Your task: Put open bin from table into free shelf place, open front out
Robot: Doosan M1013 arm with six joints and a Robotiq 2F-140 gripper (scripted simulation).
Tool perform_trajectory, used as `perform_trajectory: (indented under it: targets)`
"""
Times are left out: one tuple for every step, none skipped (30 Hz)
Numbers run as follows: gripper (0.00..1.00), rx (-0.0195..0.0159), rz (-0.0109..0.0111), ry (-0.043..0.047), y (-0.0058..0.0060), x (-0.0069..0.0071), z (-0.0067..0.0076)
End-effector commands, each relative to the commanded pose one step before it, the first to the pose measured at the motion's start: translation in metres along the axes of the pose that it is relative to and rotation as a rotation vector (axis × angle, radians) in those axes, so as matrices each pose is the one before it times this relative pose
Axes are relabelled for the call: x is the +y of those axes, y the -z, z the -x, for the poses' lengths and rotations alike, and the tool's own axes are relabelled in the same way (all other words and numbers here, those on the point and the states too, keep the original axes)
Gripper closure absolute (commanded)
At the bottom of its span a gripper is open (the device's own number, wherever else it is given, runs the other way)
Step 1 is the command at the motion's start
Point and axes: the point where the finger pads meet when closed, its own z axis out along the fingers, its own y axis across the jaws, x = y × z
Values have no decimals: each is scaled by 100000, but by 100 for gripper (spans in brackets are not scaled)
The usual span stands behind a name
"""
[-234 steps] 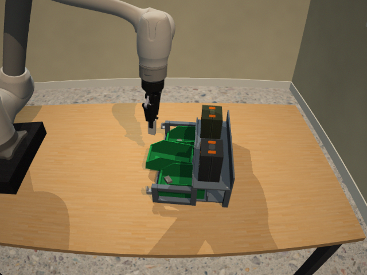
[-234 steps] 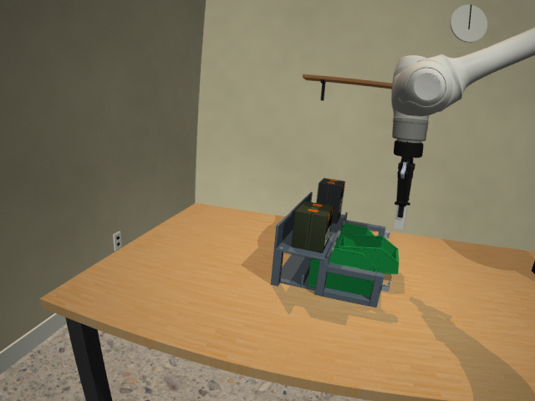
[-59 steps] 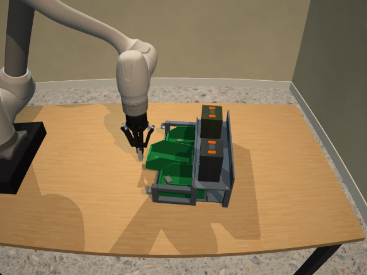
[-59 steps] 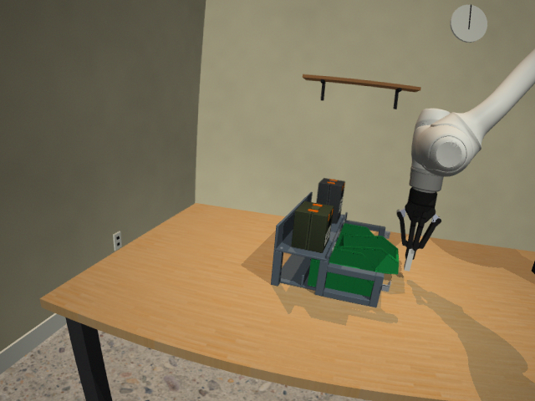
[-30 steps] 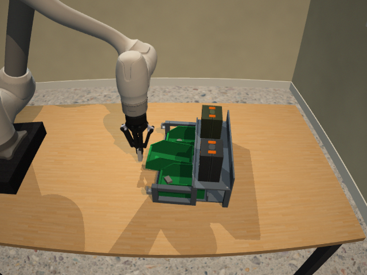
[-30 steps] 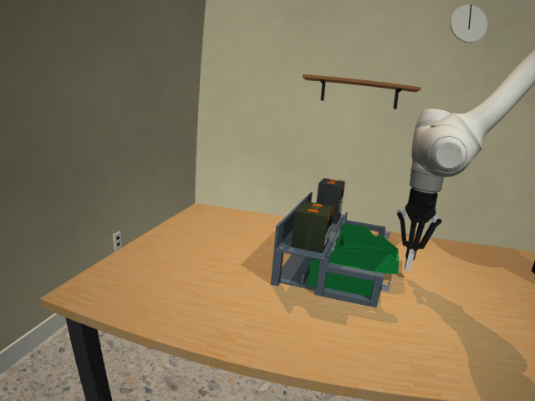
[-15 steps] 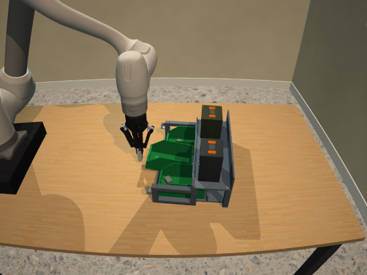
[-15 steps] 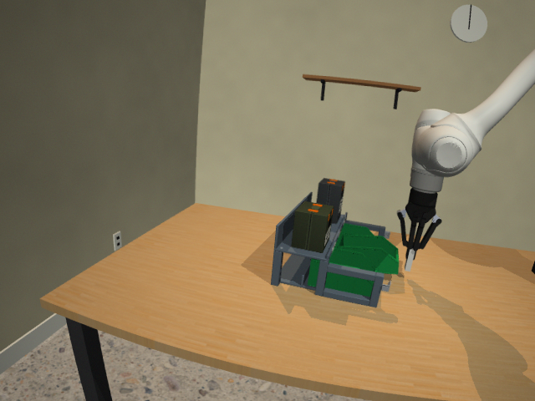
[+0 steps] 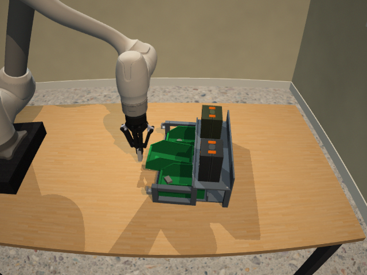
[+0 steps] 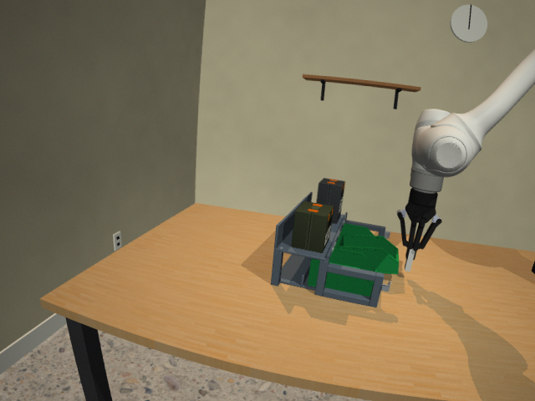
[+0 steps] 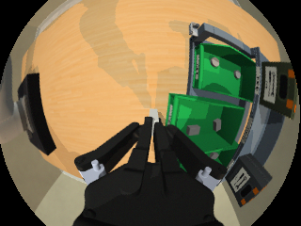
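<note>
Three green open bins sit in the grey shelf (image 9: 192,160). The middle bin (image 9: 170,153) juts out past the front lip and stands higher than its neighbours, and it looks tilted. It also shows in the exterior view (image 10: 367,254) and in the wrist view (image 11: 203,126), with small grey parts inside. The far bin (image 9: 180,134) and the near bin (image 9: 175,174) lie lower behind the lip, open fronts out. My gripper (image 9: 139,153) (image 10: 410,259) (image 11: 152,114) is shut on a small light-grey piece, pointing down. It stands just in front of the middle bin's open front, apart from it.
Two dark boxes (image 9: 211,121) (image 9: 211,160) with orange marks stand on the shelf's upper board, behind the bins. The robot's black base (image 9: 18,153) is at the table's left. A small wall shelf (image 10: 360,83) hangs far behind.
</note>
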Motion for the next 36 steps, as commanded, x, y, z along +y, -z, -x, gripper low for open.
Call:
perform_trajectory:
  targets:
    - [100, 174, -2, 104, -88, -124, 158]
    - [100, 0, 0, 0, 0, 0, 0]
    - [100, 0, 0, 0, 0, 0, 0]
    - [100, 0, 0, 0, 0, 0, 0]
    - [100, 0, 0, 0, 0, 0, 0]
    - [100, 0, 0, 0, 0, 0, 0]
    - [100, 0, 0, 0, 0, 0, 0]
    - [100, 0, 0, 0, 0, 0, 0]
    - [100, 0, 0, 0, 0, 1, 0]
    - [100, 0, 0, 0, 0, 4, 0]
    - [100, 0, 0, 0, -1, 10, 0]
    - [100, 0, 0, 0, -1, 19, 0]
    - [100, 0, 0, 0, -1, 28, 0]
    - [100, 0, 0, 0, -2, 39, 0]
    - [100, 0, 0, 0, -3, 50, 0]
    - [100, 0, 0, 0, -3, 61, 0]
    - [100, 0, 0, 0, -4, 72, 0]
    - [100, 0, 0, 0, -4, 82, 0]
    - [100, 0, 0, 0, -5, 90, 0]
    - [100, 0, 0, 0, -5, 97, 0]
    - [100, 0, 0, 0, -5, 103, 0]
    - [100, 0, 0, 0, 0, 0, 0]
    - [100, 0, 0, 0, 0, 0, 0]
    - [100, 0, 0, 0, -5, 106, 0]
    - [100, 0, 0, 0, -5, 108, 0]
    - [100, 0, 0, 0, -5, 108, 0]
    - [100, 0, 0, 0, -5, 106, 0]
    - [100, 0, 0, 0, -5, 102, 0]
    - [100, 0, 0, 0, -5, 97, 0]
    - [100, 0, 0, 0, -4, 89, 0]
    - [100, 0, 0, 0, -4, 81, 0]
    - [100, 0, 0, 0, -3, 71, 0]
    - [100, 0, 0, 0, -3, 61, 0]
    - [100, 0, 0, 0, -2, 50, 0]
    - [100, 0, 0, 0, -2, 39, 0]
    - [100, 0, 0, 0, -1, 28, 0]
